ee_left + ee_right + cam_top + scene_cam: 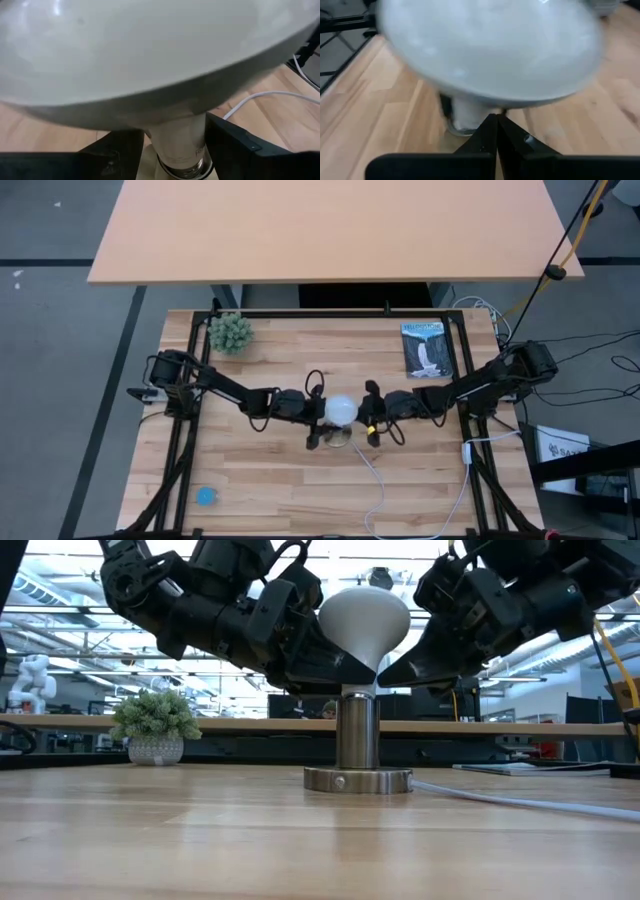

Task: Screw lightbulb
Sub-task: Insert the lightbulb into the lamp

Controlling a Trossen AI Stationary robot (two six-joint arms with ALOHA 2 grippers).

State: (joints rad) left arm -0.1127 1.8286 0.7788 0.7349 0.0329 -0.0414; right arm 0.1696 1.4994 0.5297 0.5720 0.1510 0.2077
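Left gripper (pixel 335 668): clamped on the neck of the lightbulb (pixel 363 622), fingers (pixel 230 145) either side of the narrow stem just under the globe — a hold low enough to turn it without crushing the glass.
Right gripper (pixel 395 670): pressed in from the opposite side, fingers (pixel 495 137) closed together with their tips at the neck, likely steadying rather than gripping.
Lightbulb: upright between both grippers, screw base seated in the top of the socket (pixel 357 745) directly below — probably partway threaded.
Cord (pixel 375 480): trailing from the socket, away from both grippers.
Book (pixel 427 349): beyond the right gripper, well apart.
Plant (pixel 230 332): beyond the left gripper, far corner.
Blue disc (pixel 206 496): far off, unused.
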